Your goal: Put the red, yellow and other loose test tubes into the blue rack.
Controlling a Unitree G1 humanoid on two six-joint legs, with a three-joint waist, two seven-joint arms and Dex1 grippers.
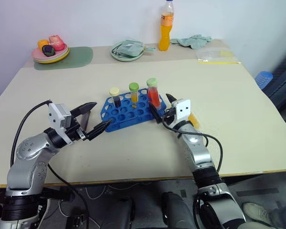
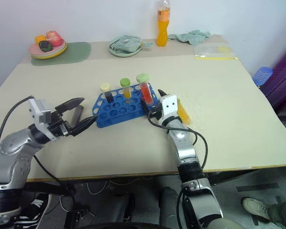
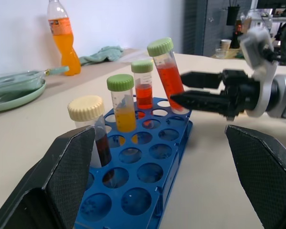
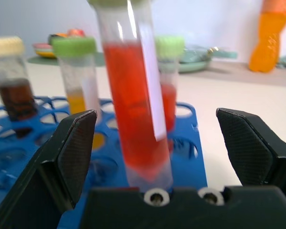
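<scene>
The blue rack (image 1: 128,110) lies on the table, holding four capped tubes: a dark-brown tube (image 1: 115,97) with a cream cap, a yellow tube (image 1: 134,93), a short red tube (image 3: 143,86), and a leaning tall red tube (image 1: 153,92) (the last three green-capped) at the rack's right end.

Rack (image 1: 128,112) at mid-table (image 1: 229,143), holding three upright tubes (image 1: 153,93) and one leaning. Left gripper (image 1: 93,121) just left of rack, right gripper (image 1: 163,109) just right. Plates (image 1: 50,55) and bottle (image 1: 166,26) along far edge.

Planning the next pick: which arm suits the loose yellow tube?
Right: the right gripper, open, is beside the lying yellow-filled test tube; the left gripper sits just left of the blue plastic rack.
</scene>
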